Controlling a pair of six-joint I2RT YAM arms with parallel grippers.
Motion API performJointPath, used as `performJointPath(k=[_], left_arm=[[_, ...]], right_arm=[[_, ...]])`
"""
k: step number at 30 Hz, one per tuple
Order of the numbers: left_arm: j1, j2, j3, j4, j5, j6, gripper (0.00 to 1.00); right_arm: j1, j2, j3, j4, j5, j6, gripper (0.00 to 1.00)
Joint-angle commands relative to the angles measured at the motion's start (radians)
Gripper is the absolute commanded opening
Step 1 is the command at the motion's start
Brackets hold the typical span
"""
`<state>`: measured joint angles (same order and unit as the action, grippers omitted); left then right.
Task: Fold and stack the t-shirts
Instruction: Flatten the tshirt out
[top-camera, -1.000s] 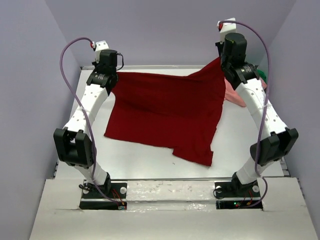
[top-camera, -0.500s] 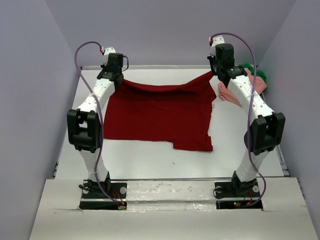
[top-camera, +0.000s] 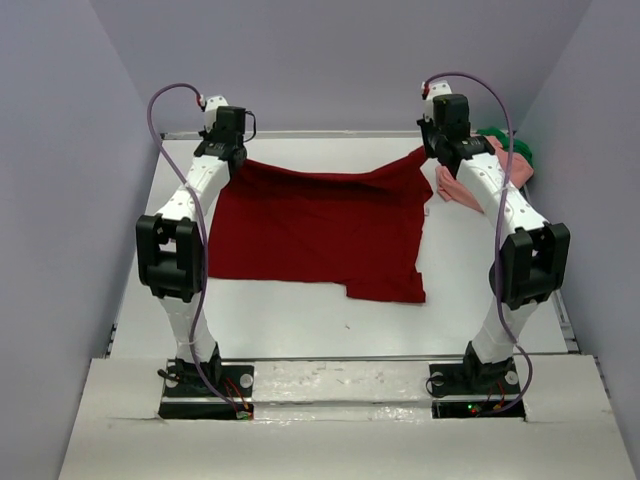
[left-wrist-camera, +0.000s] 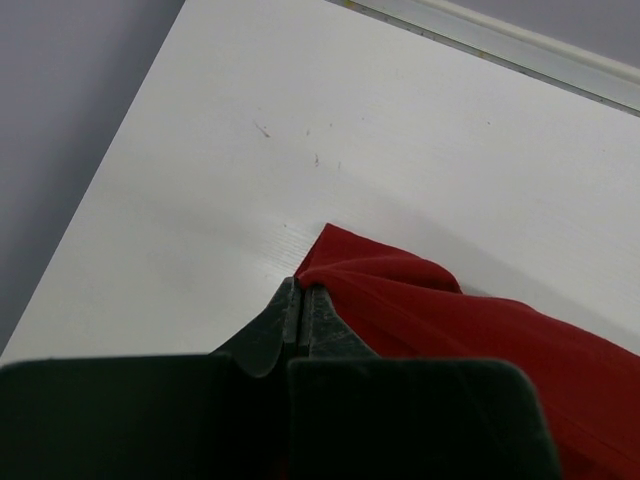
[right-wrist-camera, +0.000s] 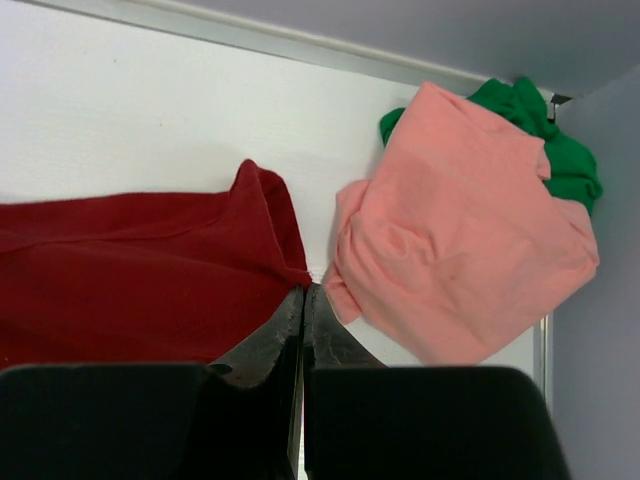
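From above, the left gripper (top-camera: 233, 160) and right gripper (top-camera: 433, 150) are pinching the far corners of the dark red t-shirt (top-camera: 320, 225), which is lying spread on the table (top-camera: 300, 320). In the left wrist view, the jaws are clamping tight on a corner. In the right wrist view, they are doing likewise, with the salmon pink t-shirt (right-wrist-camera: 460, 240) and green t-shirt (right-wrist-camera: 565, 160) lying just beside.

Dark red t-shirt (top-camera: 320, 225): soft matt cloth. Table (top-camera: 300, 320): smooth, matt white. Fingers (left-wrist-camera: 270, 335): dark matt plastic.

Plain dark red t-shirt (top-camera: 320, 225), salmon pink t-shirt (right-wrist-camera: 460, 230) and green t-shirt (right-wrist-camera: 565, 160) against a white table (left-wrist-camera: 400, 130).
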<state>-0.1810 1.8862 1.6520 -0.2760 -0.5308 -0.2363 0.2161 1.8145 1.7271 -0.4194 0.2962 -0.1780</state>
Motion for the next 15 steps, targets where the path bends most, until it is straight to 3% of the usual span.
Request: performJointPath(k=[1, 6, 10, 15], left_arm=[[0.006, 0.022, 0.089, -0.023, -0.043, -0.032, 0.0], [0.02, 0.071, 0.17, -0.029, -0.038, -0.021, 0.0], [0.02, 0.042, 0.128, 0.07, 0.003, 0.006, 0.0], [0.025, 0.074, 0.184, 0.038, -0.008, 0.028, 0.0]], right_arm=[[-0.006, -0.011, 0.015, 0.039, -0.008, 0.018, 0.0], [-0.006, 0.052, 0.136, 0.005, -0.003, 0.0, 0.0], [-0.006, 0.077, 0.225, -0.019, 0.012, -0.011, 0.0], [-0.024, 0.101, 0.29, -0.036, 0.02, -0.018, 0.0]])
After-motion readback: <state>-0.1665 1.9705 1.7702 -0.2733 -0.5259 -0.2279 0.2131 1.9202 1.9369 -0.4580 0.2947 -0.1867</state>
